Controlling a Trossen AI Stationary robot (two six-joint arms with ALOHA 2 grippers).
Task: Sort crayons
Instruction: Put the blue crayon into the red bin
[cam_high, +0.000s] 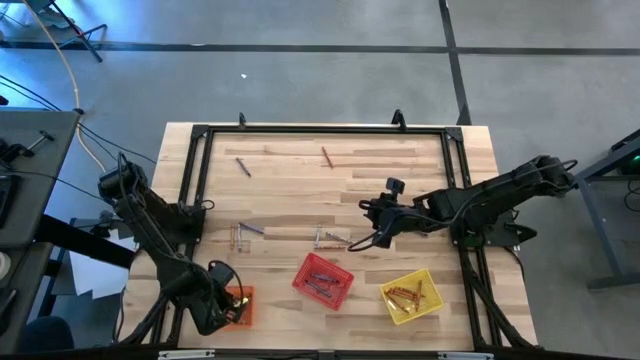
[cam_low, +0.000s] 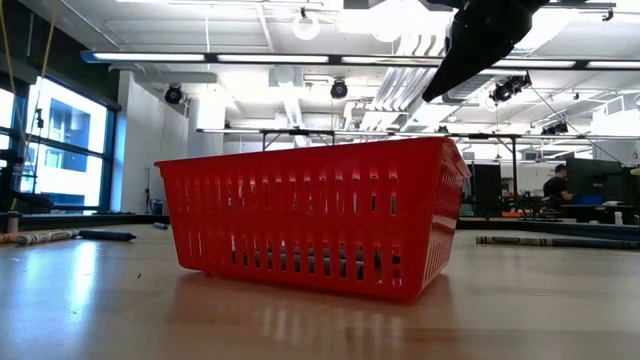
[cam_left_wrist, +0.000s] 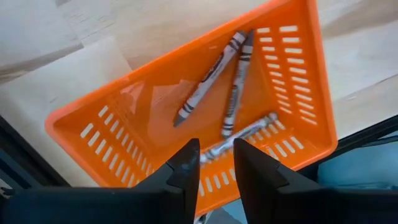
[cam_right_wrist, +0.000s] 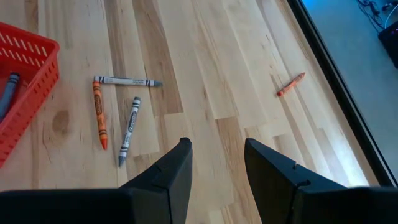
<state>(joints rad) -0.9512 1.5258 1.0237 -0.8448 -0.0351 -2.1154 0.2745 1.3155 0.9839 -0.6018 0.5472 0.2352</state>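
Observation:
Three grey crayons (cam_left_wrist: 208, 78) lie flat on the floor of the orange basket (cam_left_wrist: 298, 87) at the table's near left corner. My left gripper (cam_left_wrist: 216, 158) hangs open above that basket, pointing down; the nearest crayon (cam_left_wrist: 249, 129) shows below the gap between its fingers, apart from them. My right gripper (cam_right_wrist: 217, 152) stands open above the table's middle right. Ahead of it two grey crayons (cam_right_wrist: 129, 130) and an orange one (cam_right_wrist: 99, 114) lie on the wood, with another orange crayon (cam_right_wrist: 290, 84) farther off.
The red basket (cam_high: 322, 280) and the yellow basket (cam_high: 410, 297), both with crayons in them, stand near the front edge. Loose crayons lie at the far side (cam_high: 243, 167) (cam_high: 327, 157) and left of centre (cam_high: 243, 232). A black frame (cam_high: 320, 128) rims the table.

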